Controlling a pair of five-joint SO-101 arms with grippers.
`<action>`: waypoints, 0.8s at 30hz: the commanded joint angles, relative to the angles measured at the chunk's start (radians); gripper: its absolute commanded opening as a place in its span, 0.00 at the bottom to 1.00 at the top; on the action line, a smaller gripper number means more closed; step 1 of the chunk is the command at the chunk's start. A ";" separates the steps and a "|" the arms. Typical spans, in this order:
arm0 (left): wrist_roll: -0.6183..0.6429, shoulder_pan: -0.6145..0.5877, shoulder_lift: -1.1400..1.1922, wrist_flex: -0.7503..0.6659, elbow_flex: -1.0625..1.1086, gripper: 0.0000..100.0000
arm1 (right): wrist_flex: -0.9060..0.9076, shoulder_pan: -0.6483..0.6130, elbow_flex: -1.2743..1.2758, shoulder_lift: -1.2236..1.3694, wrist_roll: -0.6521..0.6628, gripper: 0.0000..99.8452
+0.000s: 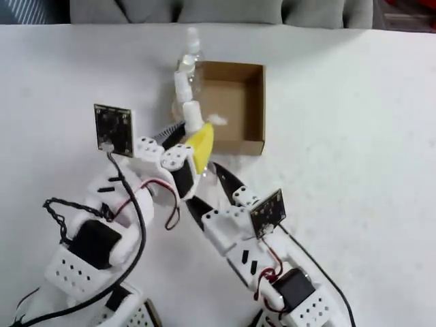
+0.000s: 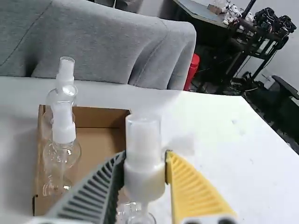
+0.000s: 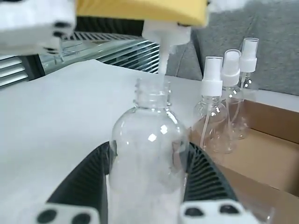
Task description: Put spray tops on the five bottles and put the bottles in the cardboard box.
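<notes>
Spray top (image 1: 193, 114) is pinched in L gripper (image 1: 197, 133) in the high view, by the lower-left corner of the box (image 1: 238, 102) on the white table (image 1: 354, 102); capped bottles (image 1: 184, 71) stand in a row at the box's left wall, can't tell if all are inside. L wrist view: grey and yellow fingers (image 2: 191, 186) closed on the top's collar, top upright, its tube pointing down at the neck of the uncapped bottle (image 2: 135, 215) directly below; box w/ capped bottles beyond. R wrist view: R gripper (image 3: 148, 156) clamped round the uncapped bottle's body, bottle upright btwn the black fingers (image 3: 201, 172); top's tube hangs over the neck, tip at the mouth, top not seated; three capped bottles stand behind, at the box's edge.
</notes>
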 commanded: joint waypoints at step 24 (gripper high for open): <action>0.000 0.025 -0.021 0.126 0.044 0.02 | 0.004 0.004 0.009 -0.008 -0.006 0.02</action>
